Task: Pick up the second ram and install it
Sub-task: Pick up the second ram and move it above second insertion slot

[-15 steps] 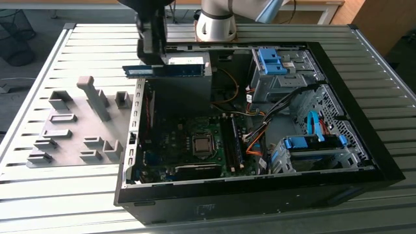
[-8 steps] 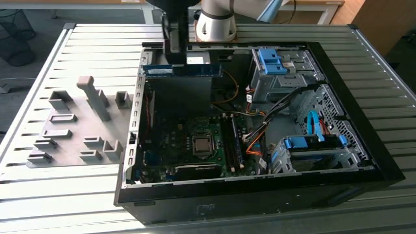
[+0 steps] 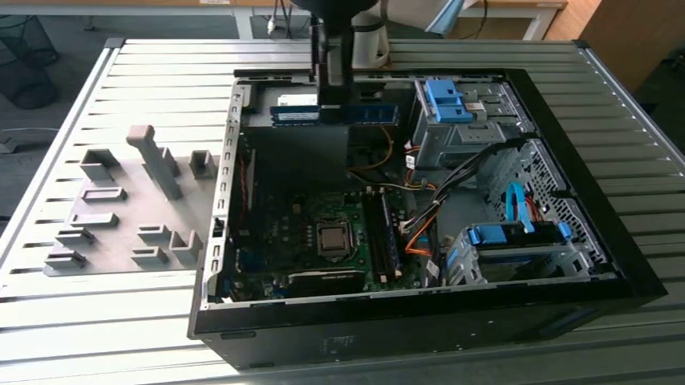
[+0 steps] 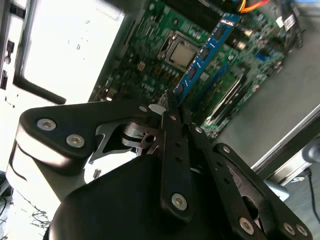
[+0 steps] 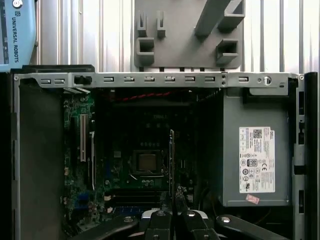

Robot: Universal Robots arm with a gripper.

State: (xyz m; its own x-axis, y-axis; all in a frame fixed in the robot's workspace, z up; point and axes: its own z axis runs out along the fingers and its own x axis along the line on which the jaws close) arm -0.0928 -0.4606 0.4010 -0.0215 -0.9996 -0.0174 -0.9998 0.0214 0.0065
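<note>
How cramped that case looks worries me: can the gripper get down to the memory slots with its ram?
Probably yes. The gripper, shut on the second ram, hangs over the case, and the memory slots lie uncovered; orange cables run beside them, not across. The stick looks crosswise to the slots.

Table: carries a computer case, lying open.
Fixture plate: on the table, beside the case on the exterior view's left.
Motherboard: on the case floor; processor near its middle.
Two drive cages: along the case's side on the exterior view's right, one far, one near.
Cables: between motherboard and cages.
Power supply: inside the case, beside the motherboard.
Ram stick: above the case's interior, clamped in the gripper, apart from the board.
</note>
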